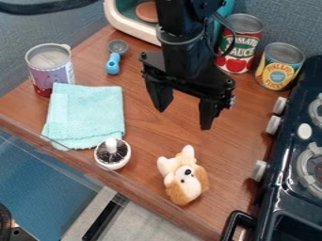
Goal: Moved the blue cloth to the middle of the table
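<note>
The cloth [88, 115] lies off the spread, empty pincer [183, 117] towards the left corner of the counter [154, 134], near its front edge.

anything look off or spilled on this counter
Nothing looks spilled or broken. The plush dog is the odd one out: a soft toy on the counter near the stove, among kitchen things. The blue cloth looks slightly rumpled, nothing unusual.
</note>
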`<state>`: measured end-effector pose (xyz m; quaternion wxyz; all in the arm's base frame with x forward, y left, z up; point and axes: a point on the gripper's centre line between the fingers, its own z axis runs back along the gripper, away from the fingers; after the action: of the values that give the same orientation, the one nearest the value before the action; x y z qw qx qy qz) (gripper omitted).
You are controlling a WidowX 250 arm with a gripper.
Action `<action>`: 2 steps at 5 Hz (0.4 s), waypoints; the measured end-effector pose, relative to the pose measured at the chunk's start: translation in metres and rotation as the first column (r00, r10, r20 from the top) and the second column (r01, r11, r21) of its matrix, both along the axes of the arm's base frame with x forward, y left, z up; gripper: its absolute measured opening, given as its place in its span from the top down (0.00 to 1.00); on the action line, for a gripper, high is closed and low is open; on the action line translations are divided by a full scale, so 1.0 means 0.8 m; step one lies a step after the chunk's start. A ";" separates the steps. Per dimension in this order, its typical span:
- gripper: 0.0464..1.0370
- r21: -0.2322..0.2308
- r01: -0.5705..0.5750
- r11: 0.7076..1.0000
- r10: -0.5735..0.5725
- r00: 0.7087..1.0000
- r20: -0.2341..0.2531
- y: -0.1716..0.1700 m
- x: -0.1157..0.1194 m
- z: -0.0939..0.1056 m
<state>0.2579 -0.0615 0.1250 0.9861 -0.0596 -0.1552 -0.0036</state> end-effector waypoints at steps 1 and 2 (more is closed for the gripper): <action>0.04 0.006 -0.003 1.000 0.003 1.000 -0.021 0.001 -0.002 -0.007; 0.04 0.024 -0.084 0.996 0.084 0.996 -0.021 0.028 0.002 -0.007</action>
<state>0.2596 -0.0393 0.1192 0.9876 -0.0418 -0.1465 0.0368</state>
